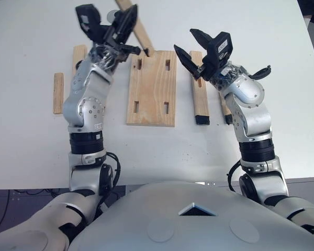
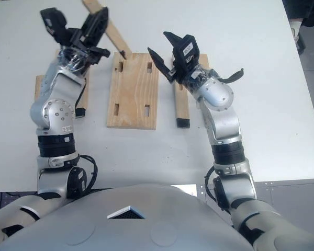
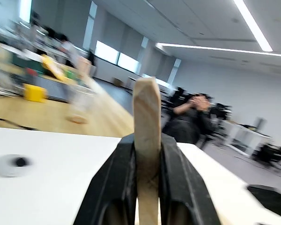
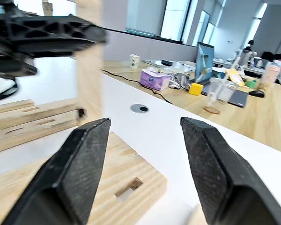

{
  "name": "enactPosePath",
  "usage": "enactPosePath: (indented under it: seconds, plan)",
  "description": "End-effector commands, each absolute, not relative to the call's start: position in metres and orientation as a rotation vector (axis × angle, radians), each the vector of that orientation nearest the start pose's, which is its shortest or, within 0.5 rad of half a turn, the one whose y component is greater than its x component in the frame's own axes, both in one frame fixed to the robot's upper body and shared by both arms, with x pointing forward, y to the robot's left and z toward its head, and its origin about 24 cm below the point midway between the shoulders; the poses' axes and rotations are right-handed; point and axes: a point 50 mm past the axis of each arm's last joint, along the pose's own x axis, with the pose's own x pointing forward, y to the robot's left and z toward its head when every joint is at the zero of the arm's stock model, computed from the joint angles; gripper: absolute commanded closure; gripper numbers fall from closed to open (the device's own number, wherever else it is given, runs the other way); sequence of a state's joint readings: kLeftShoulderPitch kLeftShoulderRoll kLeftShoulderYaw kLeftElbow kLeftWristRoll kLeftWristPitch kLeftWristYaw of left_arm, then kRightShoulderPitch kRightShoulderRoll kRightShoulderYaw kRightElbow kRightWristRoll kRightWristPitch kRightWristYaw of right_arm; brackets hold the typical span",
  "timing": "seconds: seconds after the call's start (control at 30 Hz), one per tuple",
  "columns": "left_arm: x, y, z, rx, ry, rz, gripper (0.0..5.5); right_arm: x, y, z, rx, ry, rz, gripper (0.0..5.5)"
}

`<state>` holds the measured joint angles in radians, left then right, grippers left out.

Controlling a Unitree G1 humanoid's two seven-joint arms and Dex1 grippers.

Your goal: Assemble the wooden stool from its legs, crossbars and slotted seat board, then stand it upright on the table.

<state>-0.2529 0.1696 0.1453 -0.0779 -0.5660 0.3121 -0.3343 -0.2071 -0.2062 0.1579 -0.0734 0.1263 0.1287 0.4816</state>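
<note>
Stool parts are spread out on the white counter, still nowhere near assembled. Closest to the counter's left edge, a short crossbar is laid flat. Just beside it, a slotted leg is lying flat too, mostly covered by the left arm.

The left claw is raised toward the far edge and clenched on a held leg. That leg is tilted, with its dark-capped end brought down right at the far left corner of the seat board. The tip isn't actually in the slot there, tbh.

The seat board itself is laid flat around the middle of the counter, with all four slots facing up.

The right claw is held partly open with nothing in it, above the board's far right corner. Just beside the board's right edge, a flat leg is laid parallel to it, dark tip toward the near edge. One more dark-tipped piece is tucked under the right arm.
</note>
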Motion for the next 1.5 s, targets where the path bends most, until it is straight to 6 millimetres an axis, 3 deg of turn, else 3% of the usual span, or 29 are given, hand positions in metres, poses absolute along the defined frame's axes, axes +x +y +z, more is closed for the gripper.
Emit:
enactPosePath:
  seconds: [0.03,0.1,0.27,0.47,0.93,1.2,1.5]
  plan:
    - [0.278,0.228,0.1,-0.236,-0.104,-0.149,5.12,0.275,-0.123,0.091,-0.115,-0.086,0.605,2.75]
    - [0.273,0.248,0.093,-0.192,-0.097,-0.068,5.12,0.274,-0.131,0.091,-0.1,-0.084,0.55,2.75]
    - [0.267,0.275,0.078,-0.174,-0.106,0.071,5.12,0.274,-0.136,0.085,-0.092,-0.067,0.5,2.75]
    - [0.26,0.285,0.052,-0.149,-0.08,0.102,5.12,0.275,-0.136,0.083,-0.089,-0.058,0.503,2.75]
    - [0.24,0.289,0.017,-0.109,-0.003,0.138,5.12,0.28,-0.135,0.084,-0.053,-0.034,0.529,2.75]
    - [0.234,0.277,-0.027,-0.105,0.23,0.086,5.12,0.282,-0.13,0.084,-0.056,-0.028,0.557,2.75]
    - [0.188,0.27,-0.068,-0.166,0.279,0.13,5.12,0.277,-0.129,0.08,-0.055,-0.014,0.577,2.75]
